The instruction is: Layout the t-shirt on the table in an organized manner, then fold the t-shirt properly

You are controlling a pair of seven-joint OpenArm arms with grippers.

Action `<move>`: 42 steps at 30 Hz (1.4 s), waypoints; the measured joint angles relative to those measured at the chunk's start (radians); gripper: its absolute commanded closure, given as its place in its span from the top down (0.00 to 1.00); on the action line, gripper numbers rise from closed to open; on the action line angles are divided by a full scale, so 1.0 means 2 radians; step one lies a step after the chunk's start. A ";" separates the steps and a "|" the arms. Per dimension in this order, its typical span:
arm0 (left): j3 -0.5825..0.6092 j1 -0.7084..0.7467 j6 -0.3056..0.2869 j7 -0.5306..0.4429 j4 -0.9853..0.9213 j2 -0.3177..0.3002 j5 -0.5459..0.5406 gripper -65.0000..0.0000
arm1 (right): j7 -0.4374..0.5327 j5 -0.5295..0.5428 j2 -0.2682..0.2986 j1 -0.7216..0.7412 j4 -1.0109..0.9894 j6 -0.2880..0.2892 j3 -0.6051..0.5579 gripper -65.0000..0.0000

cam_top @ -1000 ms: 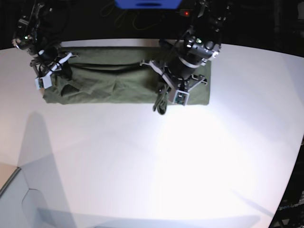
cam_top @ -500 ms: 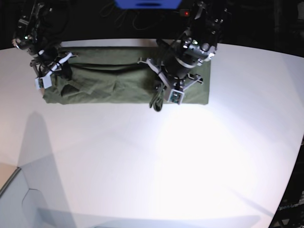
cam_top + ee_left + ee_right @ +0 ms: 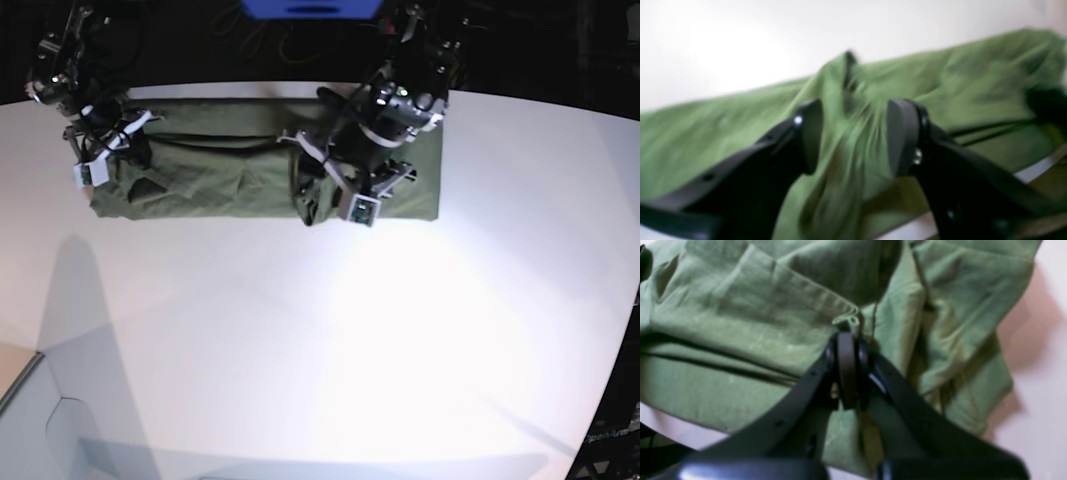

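Item — t-shirt (image 3: 220, 165): olive-green, folded into a long band lying along the far edge of the tabletop (image 3: 330, 340), wrinkled, with loose layers bunched toward its far-left-corner end.

Left hand (image 3: 853, 133): fingers apart, a raised ridge of cloth standing between them, not pinched; it sits over the band's near hem, around mid-length.

Right hand (image 3: 847, 370): fingers pressed together on a thin cloth edge at the band's bunched end.

Step in hand, as I judge it — folding under way; lengthwise fold made, first cross-fold just being laid.

Next move calls for: the left hand to finish letting go of the cloth and draw away, then both hands carrying one end over the other, corners matched, layers kept flat.
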 measured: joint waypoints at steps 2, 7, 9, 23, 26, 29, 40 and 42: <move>0.000 0.002 -0.001 -0.010 0.007 0.000 -0.001 0.48 | 0.000 0.000 0.000 0.000 0.000 0.000 0.000 0.00; -0.016 0.020 0.000 -0.032 0.056 -0.008 -0.002 0.44 | 0.000 0.000 0.001 0.001 0.000 0.000 0.000 0.00; -0.035 0.021 -0.002 -0.028 0.059 -0.020 -0.002 0.35 | 0.000 0.000 0.001 0.001 0.000 0.000 0.000 0.00; -0.228 0.056 -0.046 -0.030 0.029 -0.055 0.002 0.00 | -0.001 0.000 0.001 0.003 0.000 0.000 0.000 0.21; -0.264 0.060 -0.103 -0.025 0.025 -0.043 -0.002 0.00 | -0.001 0.001 0.001 0.002 0.004 0.000 0.000 0.38; -0.300 0.058 -0.117 -0.027 0.025 -0.025 0.000 0.00 | -0.010 -0.009 0.001 -0.003 0.029 0.000 0.002 0.49; -0.311 0.054 -0.137 -0.029 -0.011 -0.019 0.000 0.00 | -0.008 -0.004 -0.010 -0.010 0.079 0.002 0.052 0.62; -0.311 0.054 -0.137 -0.029 -0.013 -0.019 0.000 0.00 | -0.013 -0.008 -0.011 0.002 0.060 0.003 0.070 0.66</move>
